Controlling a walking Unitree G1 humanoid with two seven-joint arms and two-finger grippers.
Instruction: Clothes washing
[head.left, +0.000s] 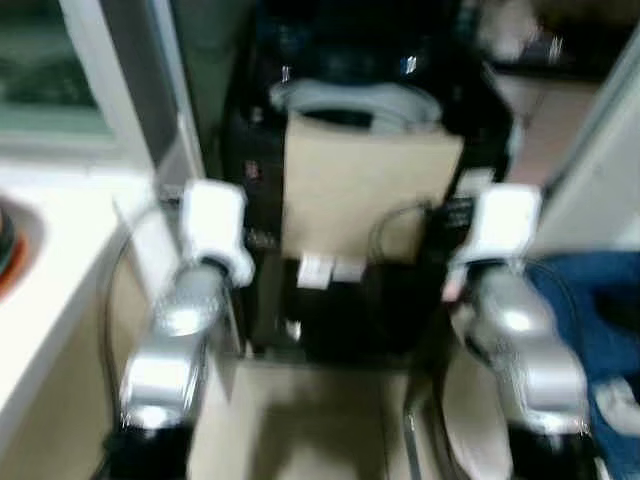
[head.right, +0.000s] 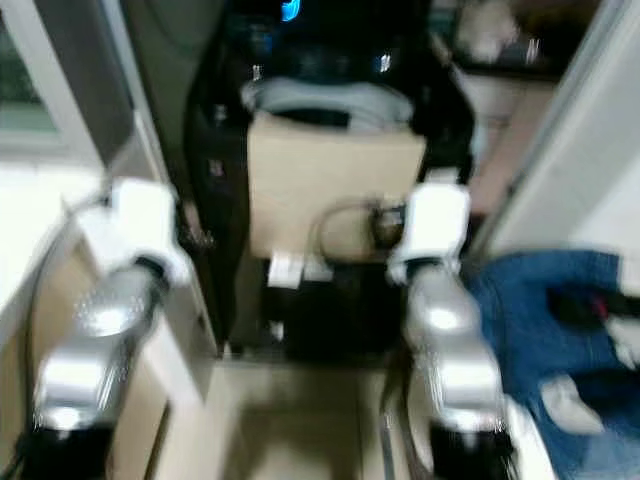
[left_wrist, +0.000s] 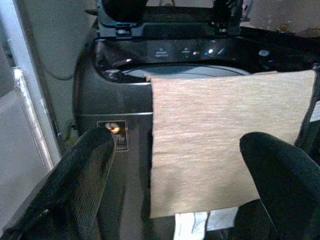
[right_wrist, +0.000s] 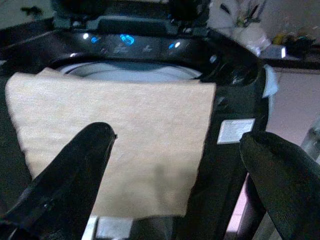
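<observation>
Beige rectangular cloth (left_wrist: 220, 145) hangs over the front rim of the black top-loading washing machine (left_wrist: 107, 95), partly draped down its front. I see my left hand (left_wrist: 180, 190) and right hand (right_wrist: 175, 175) both spread open before it, touching nothing; blue garment (head.right: 560, 330) lies at right.

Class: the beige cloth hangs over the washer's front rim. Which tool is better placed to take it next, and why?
Probably the right tool: it is open and the beige cloth lies just beyond its fingers. The left tool, also open, faces the cloth's edge and the washer.
</observation>
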